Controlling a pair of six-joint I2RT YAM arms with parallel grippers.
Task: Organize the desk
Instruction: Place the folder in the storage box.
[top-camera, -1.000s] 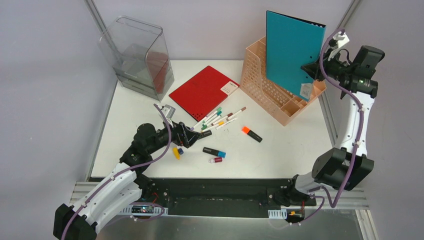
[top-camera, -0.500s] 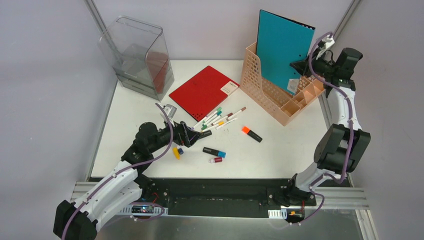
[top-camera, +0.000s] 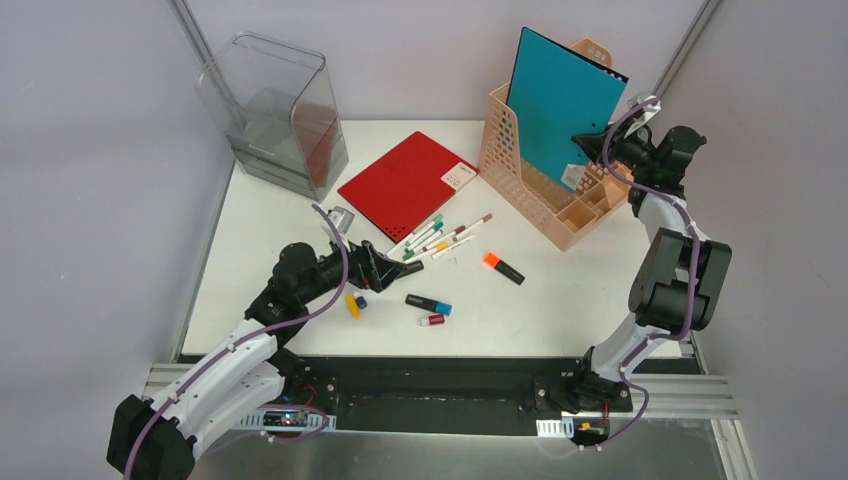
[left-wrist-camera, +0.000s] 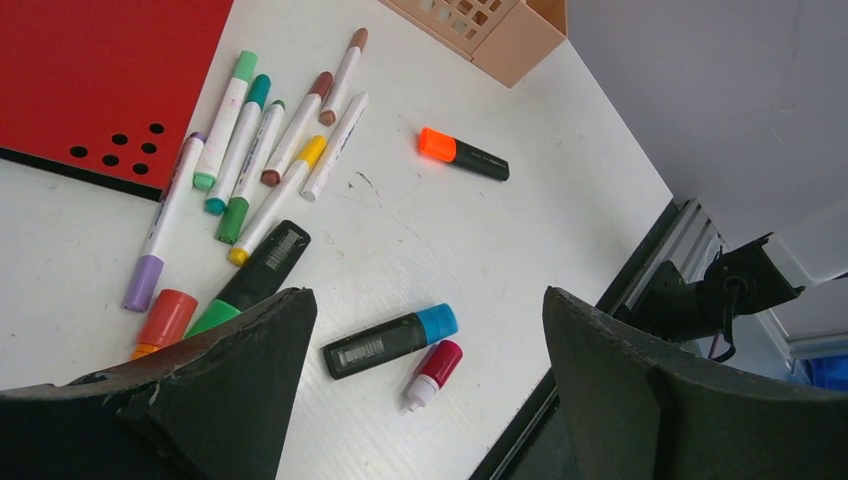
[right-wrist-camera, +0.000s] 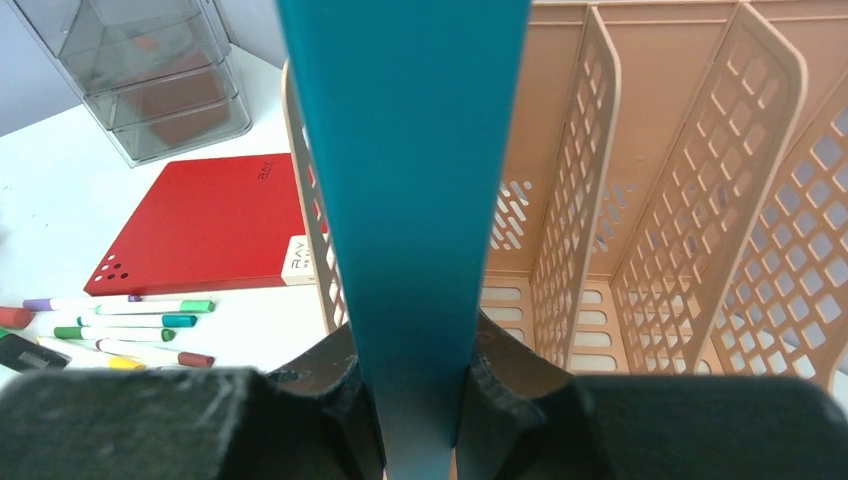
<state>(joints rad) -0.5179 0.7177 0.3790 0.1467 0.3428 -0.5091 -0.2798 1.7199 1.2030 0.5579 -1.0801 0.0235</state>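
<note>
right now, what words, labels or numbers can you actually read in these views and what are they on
"RAY", as best it reads: white tag on the red notebook; its smaller print is too small to read.
Embossed line on the same cover: too faint to read.
Stickers on the blue-capped black marker and green-tipped black marker: blurred.
Label on the teal folder: too small to read.

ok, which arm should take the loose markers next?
Left, probably. The left gripper is open and hovers right beside the markers. The right gripper is shut on the teal folder at the rack, across the desk.
</note>
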